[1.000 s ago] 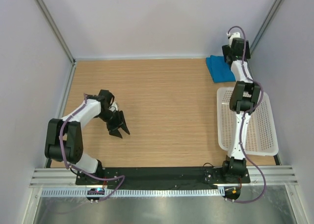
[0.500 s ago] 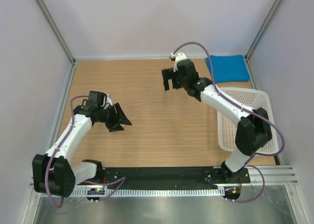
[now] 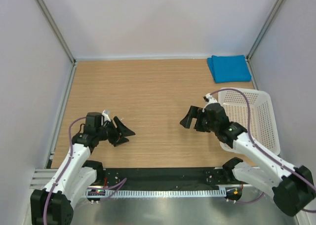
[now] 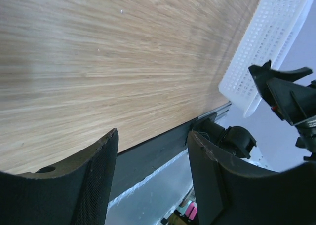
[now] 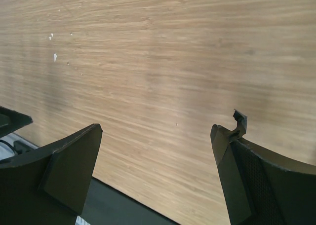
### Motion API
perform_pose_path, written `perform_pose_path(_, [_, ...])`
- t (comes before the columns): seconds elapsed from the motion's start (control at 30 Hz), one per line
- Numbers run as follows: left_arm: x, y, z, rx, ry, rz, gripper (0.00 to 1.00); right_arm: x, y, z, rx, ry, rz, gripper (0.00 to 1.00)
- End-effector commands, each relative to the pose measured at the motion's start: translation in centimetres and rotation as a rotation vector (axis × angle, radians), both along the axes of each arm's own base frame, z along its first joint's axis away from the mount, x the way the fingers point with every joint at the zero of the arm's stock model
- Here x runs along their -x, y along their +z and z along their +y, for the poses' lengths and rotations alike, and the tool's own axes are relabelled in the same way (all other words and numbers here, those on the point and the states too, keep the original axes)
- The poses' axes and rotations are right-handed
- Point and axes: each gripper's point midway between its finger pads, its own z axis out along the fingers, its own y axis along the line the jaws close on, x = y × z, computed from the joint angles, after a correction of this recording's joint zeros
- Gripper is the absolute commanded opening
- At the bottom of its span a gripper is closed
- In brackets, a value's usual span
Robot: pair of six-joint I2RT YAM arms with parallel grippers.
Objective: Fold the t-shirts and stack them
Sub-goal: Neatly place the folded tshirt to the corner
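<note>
The blue t-shirt [image 3: 228, 68] lies folded into a flat, roughly square pile in the far right corner of the table [image 3: 148, 94], close to the back wall and the right wall. Its cloth is a plain bright blue. Only one pile can be seen, and whether it holds one shirt or several cannot be told from above.

Just on the near side of the pile, along the right edge of the table, is one white lattice basket [image 3: 256, 114]. No cloth shows inside it. The left wrist view shows the same basket [image 4: 266, 42] as a white grid at the upper right.

Two arms are in the scene. The right gripper [image 3: 190, 119] hangs low over the wood near the middle of the table, just left of the basket's near left corner and well apart from the shirt, which is far and to the right of it. In its own view, the right gripper [image 5: 157, 129] has its jaws spread wide with only bare wood grain between them.

The left gripper [image 3: 122, 132] is at the near left of the table, far away from the shirt. Its wrist camera shows the left gripper [image 4: 152, 133] released, holding nothing, with its jaws apart over the table's near edge.
</note>
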Motion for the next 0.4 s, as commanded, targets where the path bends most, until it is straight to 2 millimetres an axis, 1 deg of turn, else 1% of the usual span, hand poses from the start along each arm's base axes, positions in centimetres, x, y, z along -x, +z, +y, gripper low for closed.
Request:
perform_pose_path(0.0, [-0.5, 1.5, -0.9, 0.107, 0.024, -0.062, 0.60, 1.9, 0.3, -1.4, -0.061, -0.091, 0.016, 1.00])
perform_pose_path(0.03, [-0.3, 1.6, -1.0, 0.116, 0.017, -0.063, 0.60, 2.4, 0.8, -2.1, -0.074, -0.120, -0.007, 1.00])
perform_pose_path(0.07, [-0.2, 1.5, -1.0, 0.119, 0.017, -0.060, 0.60, 3.2, 0.3, -2.8, -0.055, -0.134, 0.013, 1.00])
perform_pose_path(0.1, [0.1, 1.2, -1.0, 0.124, 0.013, -0.057, 0.60, 3.2, 0.3, -3.7, -0.037, -0.167, -0.006, 1.00])
perform_pose_path(0.17, [0.4, 1.4, -1.2, 0.144, 0.003, -0.064, 0.61, 4.0, 0.7, -4.4, -0.054, -0.184, -0.038, 1.00])
perform_pose_path(0.2, [0.8, 1.0, -1.3, 0.152, 0.000, -0.054, 0.61, 4.3, 0.9, -4.5, -0.062, -0.179, -0.052, 1.00])
perform_pose_path(0.27, [1.2, 1.4, -1.7, 0.192, -0.014, -0.071, 0.62, 4.9, 0.8, -4.8, -0.095, -0.193, -0.051, 1.00])
perform_pose_path(0.3, [1.7, 0.9, -1.7, 0.203, -0.016, -0.059, 0.62, 5.2, 0.5, -4.8, -0.102, -0.203, -0.033, 1.00])
perform_pose_path(0.37, [2.1, 1.7, -1.9, 0.244, -0.011, -0.105, 0.63, 6.0, -0.4, -4.5, -0.130, -0.196, 0.006, 1.00])
